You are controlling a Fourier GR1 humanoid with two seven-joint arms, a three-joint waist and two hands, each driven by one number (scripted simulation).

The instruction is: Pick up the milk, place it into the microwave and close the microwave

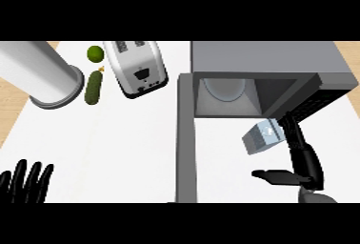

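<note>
White counter fills my head view, with wood showing at its edges. At 1 o'clock sits the microwave, its cavity open toward me and a round plate visible deep inside. Its door swings out as a grey slab running down from 12 to 6 o'clock.

My right hand comes in at 4 o'clock, fingers stretched up along the right side of the milk, thumb spread out lower left. The milk carton stands on the counter just in front of the cavity's mouth, against my fingers; I judge that I am not carrying it yet, as my hand is still open beside it.

My left hand rests at 8 o'clock, fingers straight and upward, holding nothing.

At 11 o'clock stand a toaster, a cucumber, a lime and a grey cylinder.

To do this step well, I should close my hand on the carton, lift it, move it toward 12 o'clock past the cavity's lip, set it on the plate, then withdraw before swinging the door.
</note>
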